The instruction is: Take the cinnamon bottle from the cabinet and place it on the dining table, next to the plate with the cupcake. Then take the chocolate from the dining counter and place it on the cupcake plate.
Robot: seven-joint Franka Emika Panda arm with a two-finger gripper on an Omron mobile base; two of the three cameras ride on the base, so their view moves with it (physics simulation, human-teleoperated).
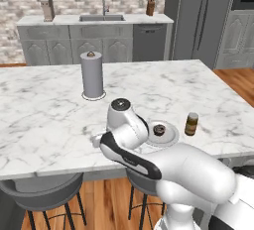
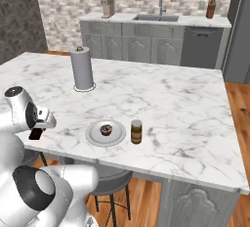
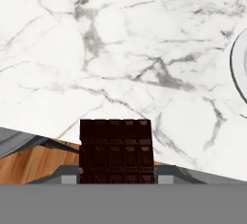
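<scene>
I'm holding the chocolate (image 3: pixel 116 150) pinched in the pincer (image 2: pixel 36 132), hanging just above the near edge of the surface (image 2: pixel 171 103). The plate (image 2: pixel 95 138) with the cupcake (image 2: pixel 106 130) is sitting near, off to the hand's right, and the bottle (image 2: pixel 136 131) is standing just beside it. I'm seeing 2 risks: the grip looks to be catching just 1 end of the bar, so it could be slipping loose, and a low swing could be clipping the rim or cupcake.

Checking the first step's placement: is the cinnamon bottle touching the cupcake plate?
Apart. The right base view shows a strip of bare marble between the cinnamon bottle and the rim of the cupcake plate; the left base view shows the same gap.
</scene>
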